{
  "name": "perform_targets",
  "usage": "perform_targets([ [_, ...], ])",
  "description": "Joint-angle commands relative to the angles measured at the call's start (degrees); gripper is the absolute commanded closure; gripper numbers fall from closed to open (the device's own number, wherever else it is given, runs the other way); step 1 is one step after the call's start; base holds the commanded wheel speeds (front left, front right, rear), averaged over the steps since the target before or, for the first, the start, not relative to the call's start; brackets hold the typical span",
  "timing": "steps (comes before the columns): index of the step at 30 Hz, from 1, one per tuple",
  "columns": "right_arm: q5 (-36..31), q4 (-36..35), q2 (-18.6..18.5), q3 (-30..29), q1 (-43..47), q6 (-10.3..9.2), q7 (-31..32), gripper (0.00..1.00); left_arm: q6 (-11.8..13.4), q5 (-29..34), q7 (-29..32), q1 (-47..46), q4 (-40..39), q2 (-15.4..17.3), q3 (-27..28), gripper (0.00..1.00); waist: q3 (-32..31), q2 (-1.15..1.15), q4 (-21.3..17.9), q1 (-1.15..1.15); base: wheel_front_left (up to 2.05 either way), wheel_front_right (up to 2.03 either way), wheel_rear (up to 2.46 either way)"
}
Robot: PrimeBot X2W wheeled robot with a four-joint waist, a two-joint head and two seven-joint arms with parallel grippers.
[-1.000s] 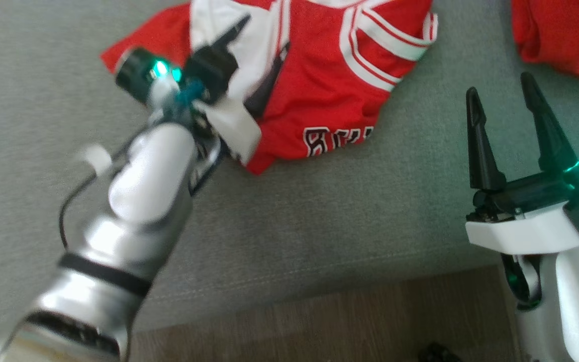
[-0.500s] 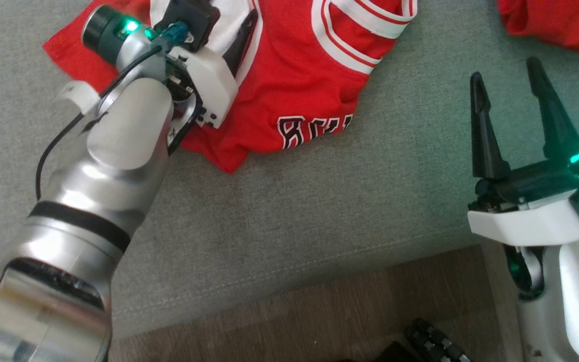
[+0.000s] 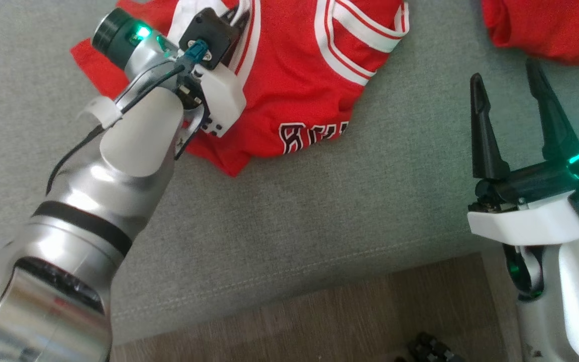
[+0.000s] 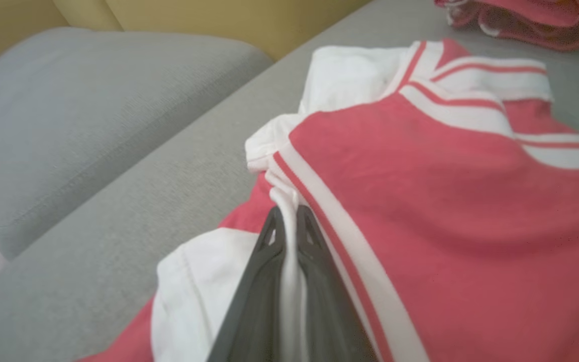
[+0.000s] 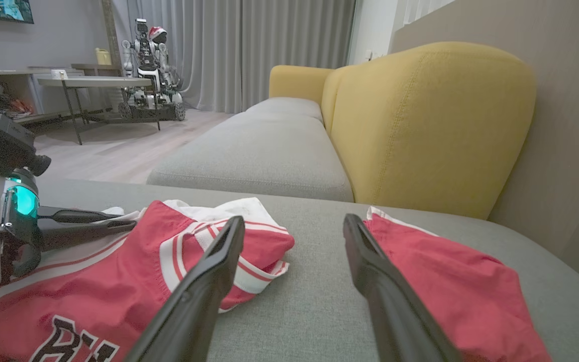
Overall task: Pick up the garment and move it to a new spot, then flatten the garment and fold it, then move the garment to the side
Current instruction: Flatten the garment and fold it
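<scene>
Now, head view: the red-and-white garment [image 3: 299, 75] lies crumpled on the grey sofa seat [image 3: 319, 211], right claw [image 3: 505, 83] spread wide, empty, off to its side. Left wrist: left claw [image 4: 289, 213] pinched tight on the garment's white fold. Right wrist: fingers apart above the seat, second red cloth [image 5: 445, 271] beside.

Before me lies a grey sofa seat [image 3: 289, 216] with a yellow backrest [image 5: 430, 125]. A second red cloth [image 3: 536, 25] (folded) rests on it. Beyond, a table [image 5: 93, 81], another robot [image 5: 150, 70] and grey curtains [image 5: 269, 45] stand on wooden floor [image 5: 118, 151].
</scene>
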Motion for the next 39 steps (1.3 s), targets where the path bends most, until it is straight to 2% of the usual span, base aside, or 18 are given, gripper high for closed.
perform_targets([
  [1,0.56,-1.61,0.01,0.68,0.85,-0.02,-0.29,0.00,1.81,-0.21,-0.64,-1.67,-2.43,1.30,1.64,1.00,-1.39,0.00,0.46,0.00,0.00,0.00,0.00],
  [4,0.67,-1.54,0.01,0.12,1.73,-0.02,-0.29,0.00,4.99,-1.21,-0.68,1.33,-5.34,1.10,2.89,1.00,-2.81,0.00,1.09,0.00,0.00,0.00,0.00],
  [9,0.72,-1.67,0.01,-1.17,3.25,-0.02,-0.29,0.00,8.68,-2.21,-0.55,10.43,-12.37,2.18,2.58,1.00,-4.42,0.00,2.60,0.00,0.00,0.00,0.00],
  [16,0.79,-2.01,0.01,-1.84,4.17,-0.02,-0.29,0.00,13.59,-3.62,3.94,25.75,-31.25,6.90,0.92,1.00,-4.22,0.00,5.38,0.00,0.00,0.00,0.00],
  [17,0.77,-2.01,0.01,-1.83,4.10,-0.02,-0.29,0.00,14.20,-3.69,5.09,27.39,-34.39,7.82,0.66,0.00,-4.15,0.00,5.74,0.00,0.00,0.00,0.00],
  [23,0.59,-1.63,0.01,-1.17,3.59,-0.02,-0.29,0.00,17.71,-0.52,9.69,29.14,-49.42,12.62,0.04,0.00,-4.16,0.00,6.66,0.00,0.00,0.00,0.00],
  [26,0.63,-1.43,0.01,-0.74,3.21,-0.02,-0.29,0.00,18.31,1.48,12.83,27.31,-55.37,14.56,-0.03,0.00,-4.17,0.00,6.51,0.00,0.00,0.00,0.00],
  [31,1.04,-1.09,0.01,0.34,2.63,-0.02,-0.29,0.00,15.42,3.16,17.17,22.89,-56.58,16.16,-1.37,0.00,-3.93,0.00,4.92,0.00,0.00,0.00,0.00],
  [35,1.54,-1.09,0.01,0.40,2.24,-0.02,-0.29,0.00,12.34,3.81,19.94,19.96,-53.28,16.88,-2.97,0.00,-3.33,0.00,3.43,0.00,0.00,0.00,0.00],
  [39,1.87,-1.08,0.01,0.31,2.25,-0.02,-0.29,0.00,11.22,4.69,21.26,18.18,-49.86,17.23,-3.88,0.00,-2.88,0.00,2.44,0.00,0.00,0.00,0.00],
])
